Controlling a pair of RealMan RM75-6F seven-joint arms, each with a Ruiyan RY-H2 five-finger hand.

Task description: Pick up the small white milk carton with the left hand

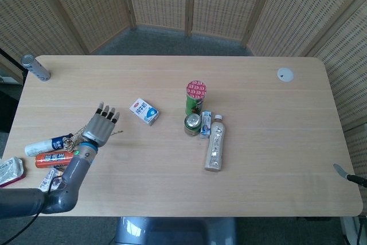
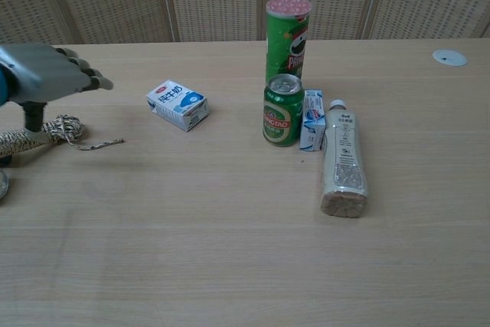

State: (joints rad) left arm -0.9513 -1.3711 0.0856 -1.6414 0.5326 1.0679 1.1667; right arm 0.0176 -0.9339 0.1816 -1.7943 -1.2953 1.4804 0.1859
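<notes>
The small white milk carton (image 1: 144, 111) with blue print lies on its side, turned at an angle, left of the middle of the table (image 1: 172, 176). In the chest view the carton (image 2: 178, 104) lies free, with nothing touching it. My left hand (image 1: 101, 127) hovers well to its left with fingers spread and nothing in it. In the chest view that hand (image 2: 47, 74) sits at the left edge above a coil of rope (image 2: 40, 134), a clear gap from the carton. My right hand shows only as a tip at the far right edge of the head view.
A green chips tube (image 1: 195, 97), a green can (image 1: 192, 124), a small blue-white carton (image 1: 205, 124) and a lying bottle (image 1: 214, 149) cluster right of the milk carton. Tubes and a red can (image 1: 54, 159) lie at the left edge. A thin grey tip (image 1: 339, 169) pokes in at far right.
</notes>
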